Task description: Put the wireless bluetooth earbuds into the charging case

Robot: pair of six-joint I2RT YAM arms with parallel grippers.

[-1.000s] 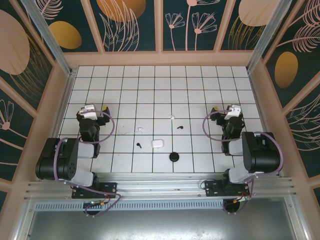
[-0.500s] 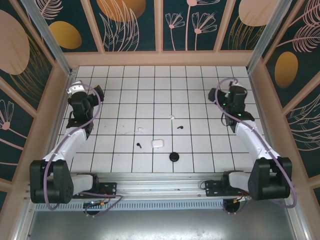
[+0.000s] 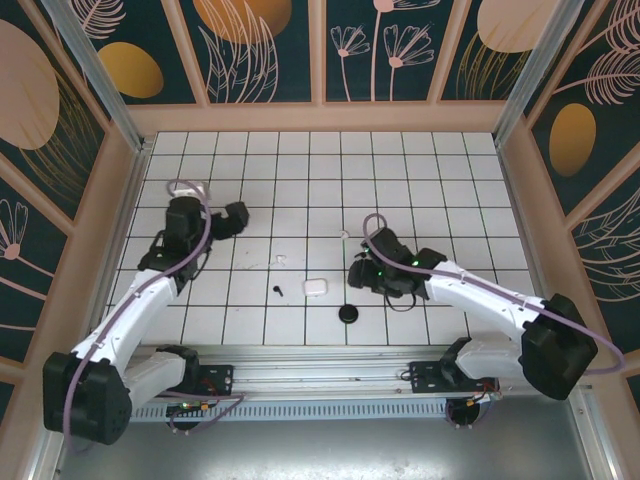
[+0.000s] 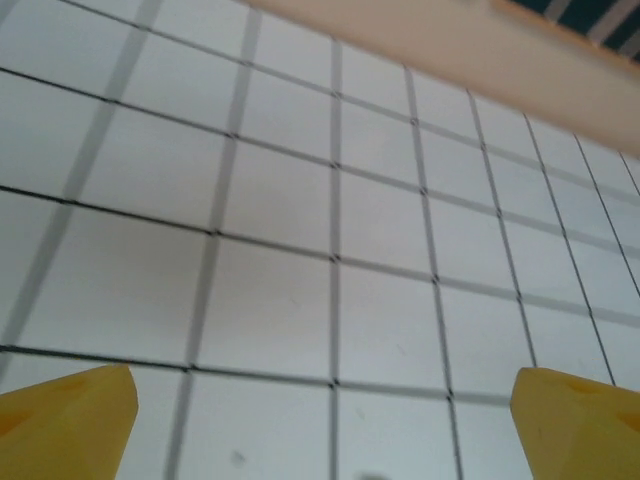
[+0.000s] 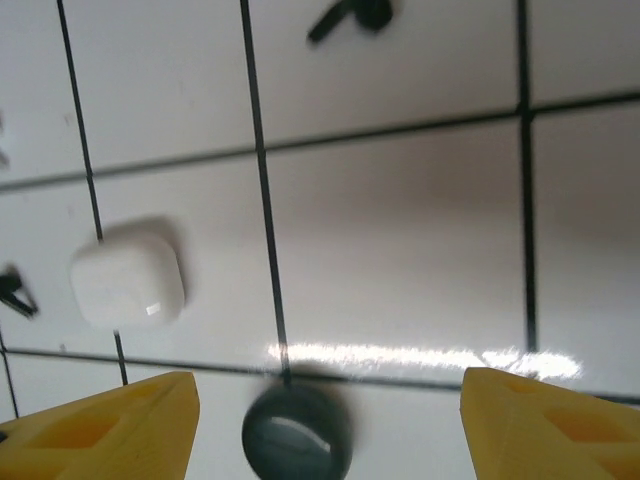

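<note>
- Lying ahead of the right gripper (image 5: 325, 425), one black earbud (image 5: 352, 14) rested on the tiled table (image 5: 400, 220); the white charging case (image 5: 127, 278) sat nearer, to its left.
- A round black case (image 5: 297, 432) lay between its spread fingers (image 5: 110, 425).
- The left gripper (image 4: 325, 430) stood wide apart above the table.

A closed white charging case (image 3: 314, 287) lies flat beside a black earbud (image 3: 278, 290). A round black case (image 3: 348, 313) sits nearer. A white earbud (image 3: 281, 259) lies farther back.
</note>
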